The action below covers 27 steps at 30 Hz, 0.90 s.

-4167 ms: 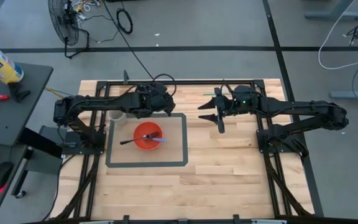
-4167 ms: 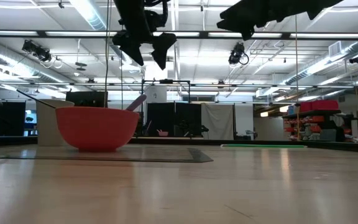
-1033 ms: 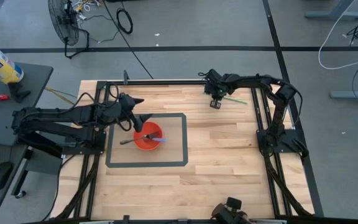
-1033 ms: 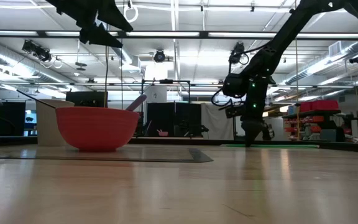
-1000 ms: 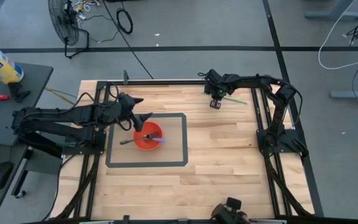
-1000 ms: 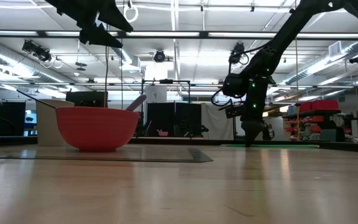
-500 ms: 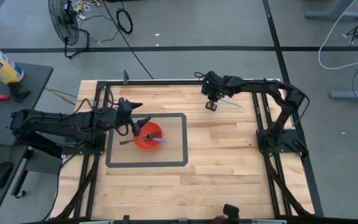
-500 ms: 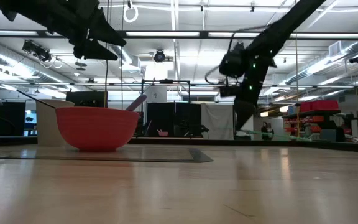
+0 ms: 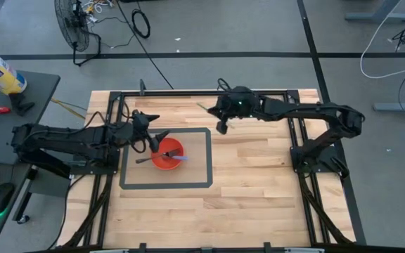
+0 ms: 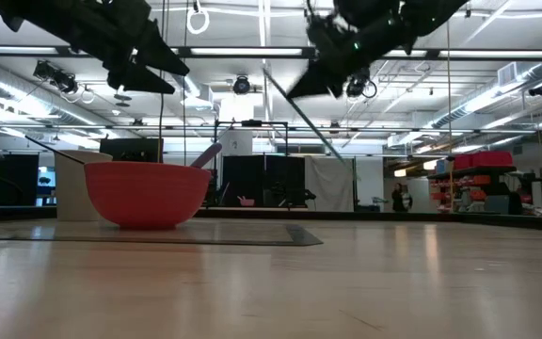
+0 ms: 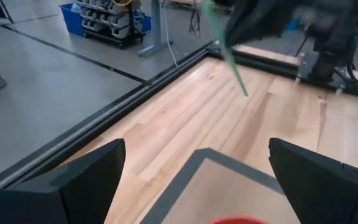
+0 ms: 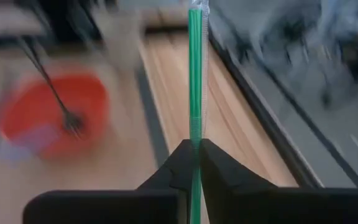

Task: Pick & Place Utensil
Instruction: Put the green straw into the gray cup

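A red bowl stands on a grey-edged mat, with a black fork and a bluish utensil inside. My right gripper hangs high above the table, just beyond the mat's far right corner, shut on a thin green straw. The low view shows the straw slanting in the air. Above the bowl's far left side, my left gripper waits open and holds nothing. My right gripper pinches the green straw between its two fingertips. A long free part of the straw runs on past the fingertips, across the line of the fingers. The straw is lifted clear of the table and slants downward in the low view.
A white cup stands by the mat's far left corner, under my left arm. Black frame rails run along the table's far edge and sides. Bare wood lies to the right of and in front of the mat.
My right gripper, shut on the straw, has risen from the table's far right part and swung toward the table's left, toward the bowl. The straw has gone from lying on the wood to hanging slanted, clear of the table.
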Each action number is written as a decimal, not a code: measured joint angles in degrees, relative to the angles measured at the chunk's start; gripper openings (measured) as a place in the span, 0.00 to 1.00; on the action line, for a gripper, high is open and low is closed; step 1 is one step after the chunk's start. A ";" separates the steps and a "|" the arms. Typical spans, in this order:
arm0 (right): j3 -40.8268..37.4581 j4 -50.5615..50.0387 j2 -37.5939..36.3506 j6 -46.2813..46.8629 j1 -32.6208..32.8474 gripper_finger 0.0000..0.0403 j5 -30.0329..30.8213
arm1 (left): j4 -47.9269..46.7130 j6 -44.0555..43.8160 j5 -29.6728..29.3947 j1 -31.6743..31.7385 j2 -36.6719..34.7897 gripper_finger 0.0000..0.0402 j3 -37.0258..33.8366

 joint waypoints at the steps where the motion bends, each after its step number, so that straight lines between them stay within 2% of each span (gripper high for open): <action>1: 0.05 3.44 0.00 0.82 1.12 0.06 -0.69 | -0.50 0.00 0.31 0.00 0.00 0.99 0.00; 7: 0.05 19.74 1.08 2.66 6.57 0.06 -1.72 | -1.08 -0.14 8.61 0.00 0.04 0.99 0.00; 13: 0.18 33.21 3.02 2.81 10.04 0.06 -0.55 | 4.58 9.29 20.21 -0.07 0.14 0.99 0.01; 19: 0.11 44.08 7.45 4.88 13.32 0.06 -0.54 | 12.40 12.83 19.78 -0.04 3.42 0.99 0.06; 23: 0.11 47.03 8.93 4.92 14.63 0.06 -0.58 | 18.07 13.08 17.65 0.11 7.73 0.99 0.00; 27: 0.11 47.18 9.63 3.72 15.20 0.06 -0.54 | 26.19 13.10 19.22 0.11 12.07 0.99 0.00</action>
